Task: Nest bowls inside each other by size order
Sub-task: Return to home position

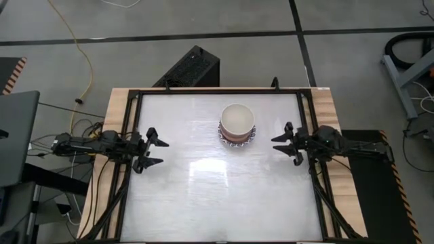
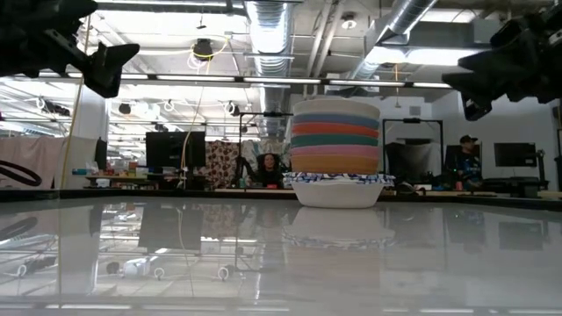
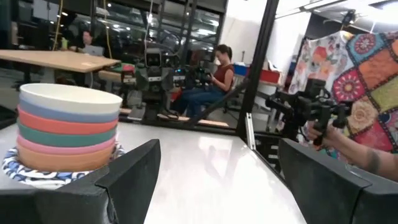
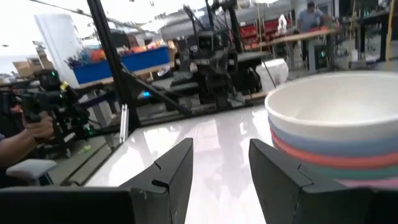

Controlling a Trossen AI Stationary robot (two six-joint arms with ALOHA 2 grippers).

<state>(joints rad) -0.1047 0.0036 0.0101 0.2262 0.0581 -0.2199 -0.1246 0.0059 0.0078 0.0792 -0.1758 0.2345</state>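
- We are seeing a single nested stack of small round bowls standing on the glossy white tabletop, in the half towards the top of the high view.
- From the low view we are reading the stack upward. At the base is a wider white bowl with a blue-patterned rim, and above it are orange, pink, green, red-orange and blue bands, with a cream bowl on top.
- The left gripper is hovering near the table's left edge, well apart from the stack. Its dark fingers are spread wide and are holding nothing.
- The right gripper is hovering at the table's right side, nearer the stack but not touching it. Its fingers are parted less widely and are also empty.
- Beyond the table, a person is sitting at a desk.
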